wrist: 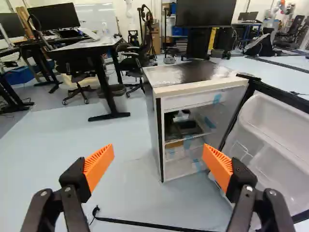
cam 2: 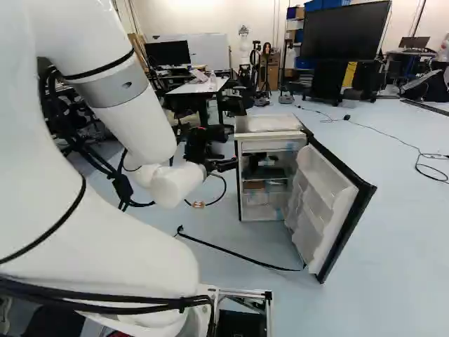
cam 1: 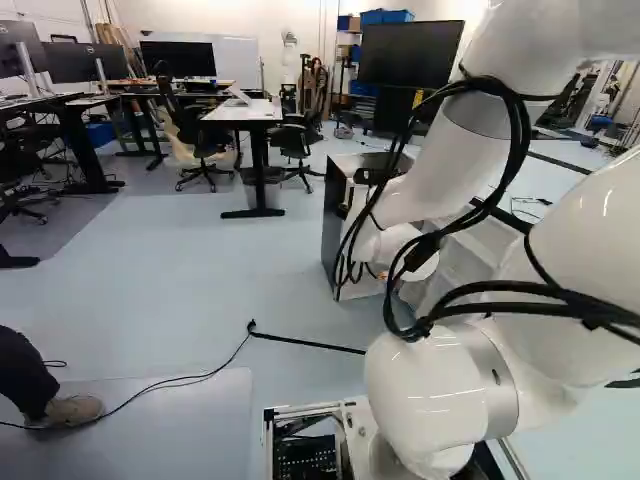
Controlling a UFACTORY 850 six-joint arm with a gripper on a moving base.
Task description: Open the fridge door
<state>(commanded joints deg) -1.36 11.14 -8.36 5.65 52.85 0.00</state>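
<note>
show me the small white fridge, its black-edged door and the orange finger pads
Small white fridge (wrist: 200,90): wrist view, front top edge.
Black-edged door (cam 2: 320,200): right base view, white inner side.
Orange finger pads (wrist: 99,165): wrist view, one pad's ribbed face.

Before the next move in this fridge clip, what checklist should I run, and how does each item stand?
1. Fridge door open: ok, it stands wide, its inner shelves exposed.
2. Claw open and empty: ok, its pads stand wide apart with nothing gripped.
3. Claw off the door: ok, the right base view shows a gap between them.
4. Claw off the cabinet: ok, the wrist view shows the cabinet still some way ahead.
5. Floor by the door free of the black strap: not ok, it runs up to the door's foot.
</note>
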